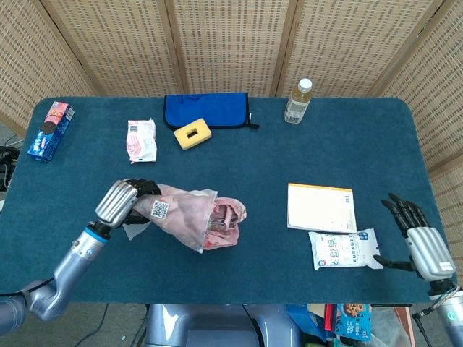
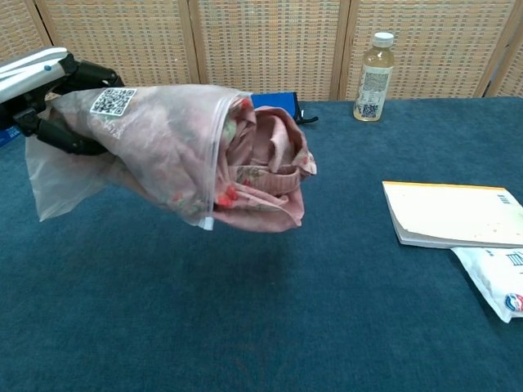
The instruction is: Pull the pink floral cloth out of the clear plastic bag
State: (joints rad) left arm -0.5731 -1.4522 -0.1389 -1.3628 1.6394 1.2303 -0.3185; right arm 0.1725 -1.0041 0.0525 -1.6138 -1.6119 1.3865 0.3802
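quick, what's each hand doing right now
Left hand: closed on the closed end of the clear bag, holding it up off the table with the pink cloth poking out.
Right hand: open, holding nothing.

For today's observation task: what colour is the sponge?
Yellow; the sponge shows best in the head view.
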